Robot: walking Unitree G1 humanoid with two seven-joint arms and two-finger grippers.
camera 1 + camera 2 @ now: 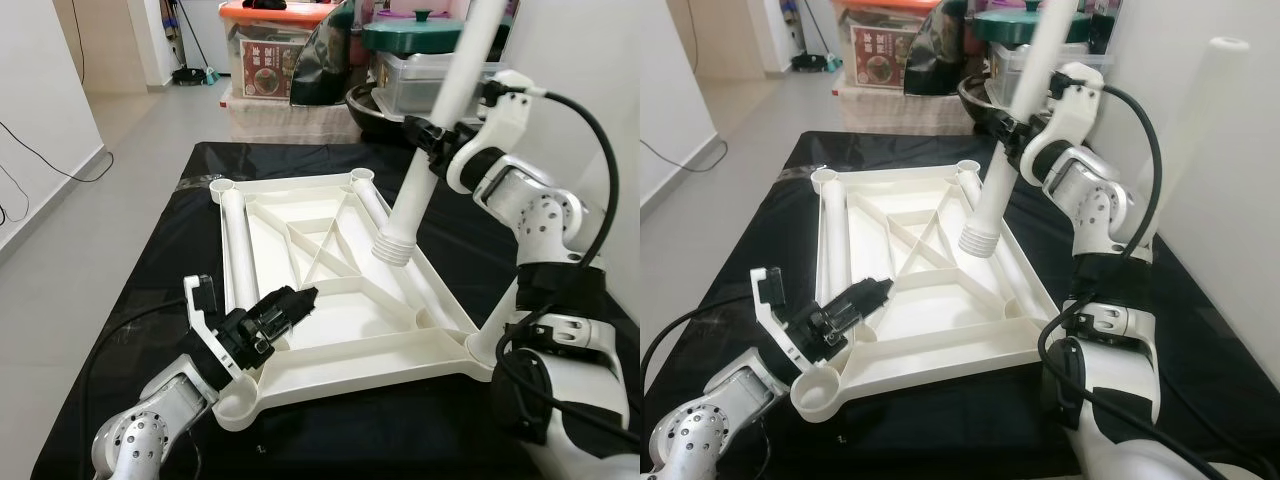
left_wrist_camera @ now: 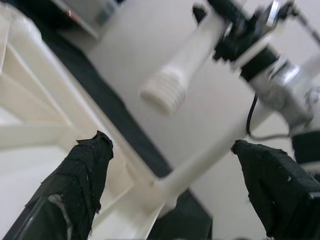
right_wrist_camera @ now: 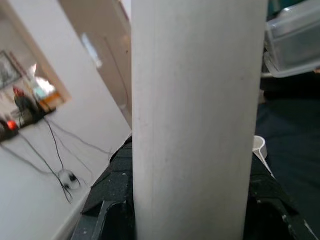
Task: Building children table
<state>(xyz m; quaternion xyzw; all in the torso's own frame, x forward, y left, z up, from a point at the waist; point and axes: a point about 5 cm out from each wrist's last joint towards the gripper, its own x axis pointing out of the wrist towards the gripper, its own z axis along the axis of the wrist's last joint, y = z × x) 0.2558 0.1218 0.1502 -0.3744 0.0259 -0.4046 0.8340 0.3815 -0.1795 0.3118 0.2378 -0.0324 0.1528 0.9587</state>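
White plastic upturned tabletop point(image 1: 330, 290) on black worktop point(image 1: 150, 260), margins open. My right pincer point(image 1: 432, 135) clamps white threaded leg point(image 1: 425, 180), raised, tilted; my left pincer point(image 1: 285, 305) spread wide over near rim.

Smooth white plastic tabletop point(image 1: 330, 290) and leg point(image 1: 440, 130); black cloth point(image 1: 170, 260).

Held leg point(image 1: 430, 170) hangs over tabletop point(image 1: 330, 300) — towards its right side.

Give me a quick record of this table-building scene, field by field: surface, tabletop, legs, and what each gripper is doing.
surface: black cloth
tabletop: white tabletop, upside down, ribs up
held leg: white table leg, threaded end down, above the tabletop
other legs: one lies along the tabletop's left side
right gripper: shut on the held leg
left gripper: open, over the near-left corner
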